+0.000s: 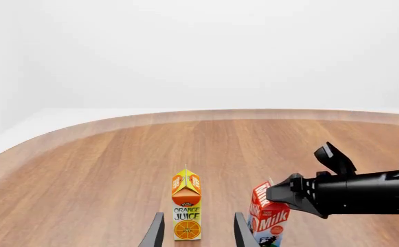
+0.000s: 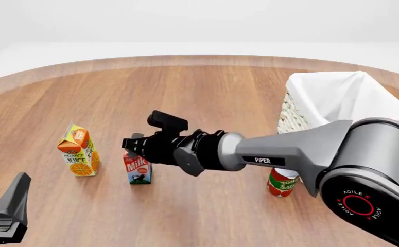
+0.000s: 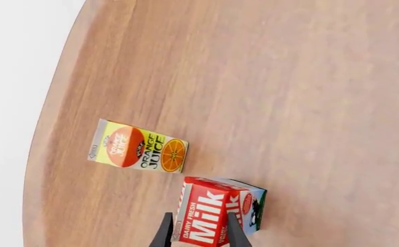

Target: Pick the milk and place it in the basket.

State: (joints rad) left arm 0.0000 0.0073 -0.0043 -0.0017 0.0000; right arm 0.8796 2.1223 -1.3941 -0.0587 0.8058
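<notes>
The milk (image 2: pixel 138 170), a small red carton with white lettering, stands a little tilted on the wooden table, right of the juice carton. It also shows in the left wrist view (image 1: pixel 269 218) and the right wrist view (image 3: pixel 209 216). My right gripper (image 2: pixel 135 144) reaches in from the right, its fingers (image 3: pixel 166 234) pressed on either side of the milk's gable top. The white wicker basket (image 2: pixel 336 98) with cloth lining stands at the far right. My left gripper (image 1: pixel 197 236) is open and empty, low at the near left (image 2: pixel 5 213).
An orange-yellow juice carton (image 2: pixel 77 150) stands upright left of the milk, straight ahead of my left gripper (image 1: pixel 186 208). A red tomato can (image 2: pixel 282 182) stands under the right arm, in front of the basket. The table's curved far edge (image 2: pixel 199 59) lies beyond.
</notes>
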